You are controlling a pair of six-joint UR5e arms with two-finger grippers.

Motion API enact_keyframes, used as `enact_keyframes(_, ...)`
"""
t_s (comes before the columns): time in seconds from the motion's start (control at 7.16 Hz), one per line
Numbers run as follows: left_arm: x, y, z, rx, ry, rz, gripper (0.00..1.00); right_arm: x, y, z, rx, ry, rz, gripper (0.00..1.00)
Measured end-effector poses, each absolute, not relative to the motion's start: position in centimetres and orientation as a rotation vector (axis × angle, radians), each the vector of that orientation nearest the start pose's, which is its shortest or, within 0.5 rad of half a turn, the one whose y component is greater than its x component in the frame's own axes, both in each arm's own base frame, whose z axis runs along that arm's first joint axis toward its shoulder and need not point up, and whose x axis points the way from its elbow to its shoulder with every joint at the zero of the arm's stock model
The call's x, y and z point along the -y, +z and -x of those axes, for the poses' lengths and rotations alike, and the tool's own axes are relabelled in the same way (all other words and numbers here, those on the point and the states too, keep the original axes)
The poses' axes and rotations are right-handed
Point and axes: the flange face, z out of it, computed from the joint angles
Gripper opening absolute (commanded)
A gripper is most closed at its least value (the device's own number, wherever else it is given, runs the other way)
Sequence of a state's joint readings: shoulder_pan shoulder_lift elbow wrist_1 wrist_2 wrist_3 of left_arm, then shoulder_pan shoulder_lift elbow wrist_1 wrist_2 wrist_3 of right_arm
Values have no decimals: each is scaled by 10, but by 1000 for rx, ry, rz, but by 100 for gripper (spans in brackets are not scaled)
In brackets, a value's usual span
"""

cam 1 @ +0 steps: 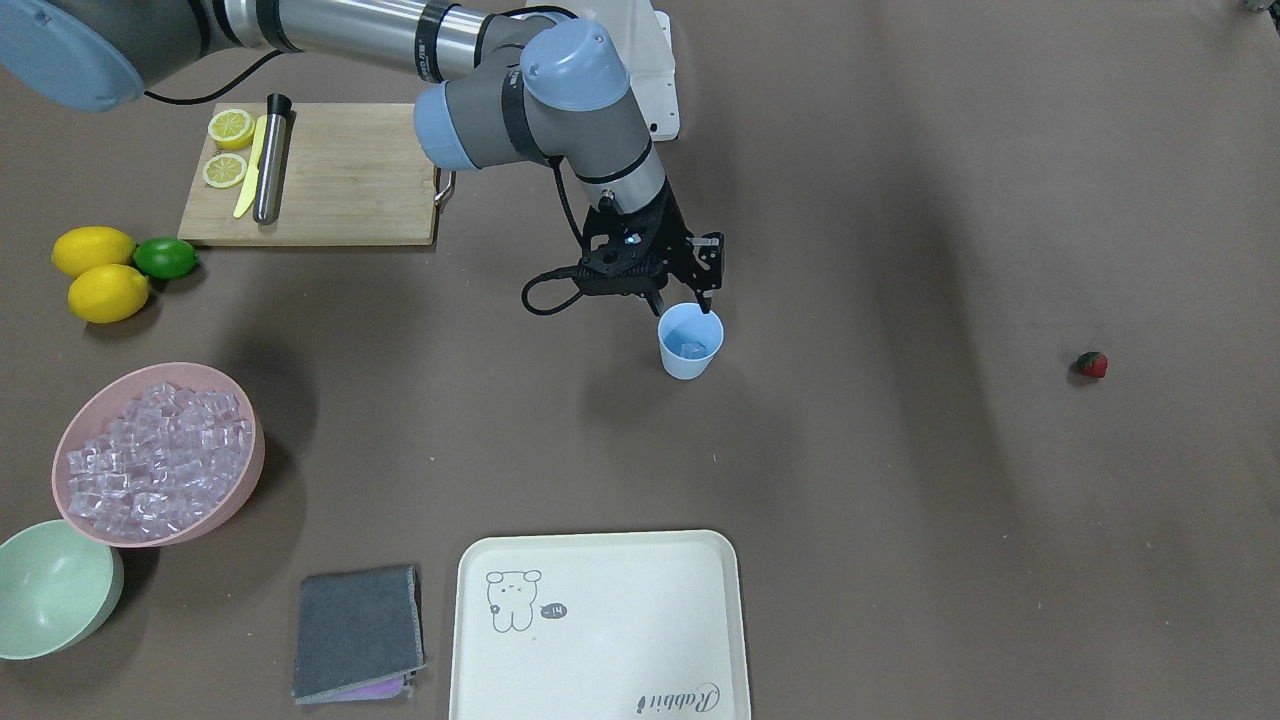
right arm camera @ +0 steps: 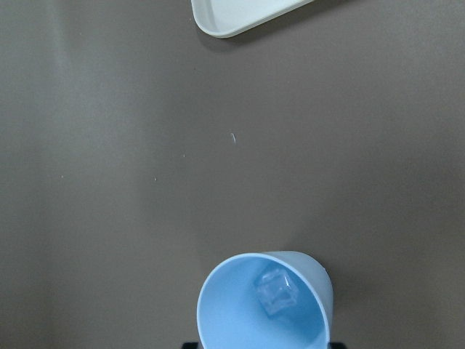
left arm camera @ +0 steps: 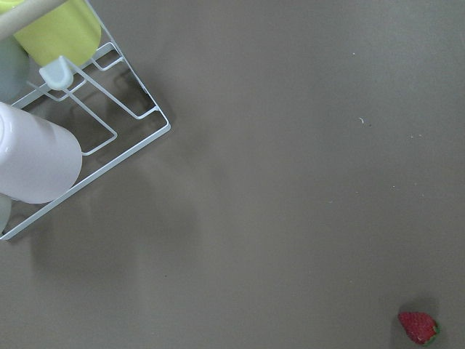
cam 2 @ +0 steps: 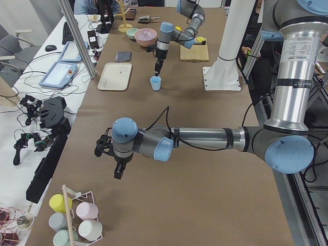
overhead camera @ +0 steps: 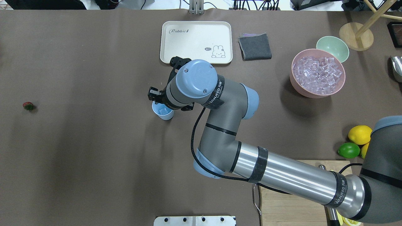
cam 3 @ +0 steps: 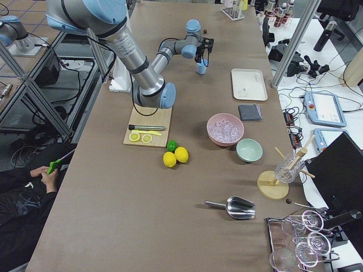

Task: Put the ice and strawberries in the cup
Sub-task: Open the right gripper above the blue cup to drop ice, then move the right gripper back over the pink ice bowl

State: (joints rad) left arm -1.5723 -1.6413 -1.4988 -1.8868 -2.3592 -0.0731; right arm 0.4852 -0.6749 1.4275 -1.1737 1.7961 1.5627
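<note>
The light-blue cup (cam 1: 690,345) stands upright mid-table and holds one clear ice cube (right arm camera: 276,293). My right gripper (cam 1: 682,297) hangs just above the cup's rim, its jaws apart and empty. More ice (cam 1: 150,460) fills a pink bowl (cam 1: 255,450). The small red strawberry (cam 1: 1092,364) lies alone on the table far from the cup; it also shows in the left wrist view (left arm camera: 418,327). My left gripper (cam 2: 119,171) shows only in the exterior left view, hovering over the table near a mug rack; I cannot tell whether it is open or shut.
A cream tray (cam 1: 600,625), a grey cloth (cam 1: 360,632) and a pale green bowl (cam 1: 50,590) lie along the operators' edge. A cutting board (cam 1: 340,180) with lemon slices and a knife, plus lemons (cam 1: 95,270) and a lime, sit near my base. A wire mug rack (left arm camera: 87,138) stands by the left gripper.
</note>
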Motion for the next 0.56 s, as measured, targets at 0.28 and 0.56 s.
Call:
enact_keyframes(0.28, 539, 623, 63, -792, 54, -270, 98, 466, 104, 583, 1164, 306, -55, 99)
enact_keyframes(0.56, 541, 619, 63, -792, 56, -276, 98, 502, 122, 509, 1123, 296, 16, 99)
